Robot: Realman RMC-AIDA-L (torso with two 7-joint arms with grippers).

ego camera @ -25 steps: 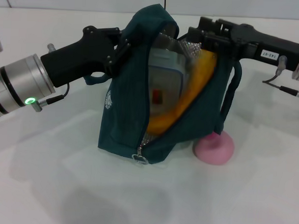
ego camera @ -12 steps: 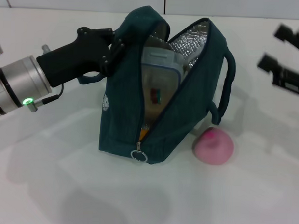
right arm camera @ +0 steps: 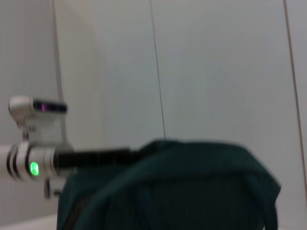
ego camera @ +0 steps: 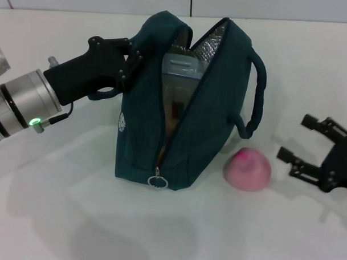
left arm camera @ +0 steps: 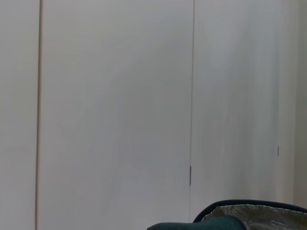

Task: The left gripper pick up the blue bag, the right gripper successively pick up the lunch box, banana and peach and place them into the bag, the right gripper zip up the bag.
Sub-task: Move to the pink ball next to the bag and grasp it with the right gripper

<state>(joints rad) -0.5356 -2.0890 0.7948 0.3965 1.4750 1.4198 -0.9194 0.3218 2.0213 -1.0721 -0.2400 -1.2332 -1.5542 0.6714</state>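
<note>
- Only the head view takes in the whole scene: the dark teal fabric lunch bag with silver foil lining, the blue bag (ego camera: 185, 107), stands upright on the white table (ego camera: 73, 218) with its mouth unzipped and gaping.
- That same view shows the clear plastic lunch box with a blue-rimmed lid (ego camera: 184, 70) standing inside the bag; the banana cannot be made out.
- The left wrist view catches just a sliver of the bag's foil-lined rim (left arm camera: 249, 221) against a pale panelled wall (left arm camera: 115, 105).
- The right wrist view sees the bag's outer side (right arm camera: 168, 187) and, beyond it, the left arm's silver wrist with its green light (right arm camera: 33, 167).
- The round pink peach (ego camera: 248, 169) rests on the table just beside the bag's base, under its outer handle, with bare table past it.
- The black two-fingered left gripper (ego camera: 130, 63) reaches in level from the bag's left side and is clamped on the bag's upper edge.
- The black right gripper (ego camera: 301, 140) hangs low near the peach, apart from it, fingers spread wide and empty.
- The zipper's metal ring pull (ego camera: 156, 181) lies at the bag's bottom front corner.
</note>
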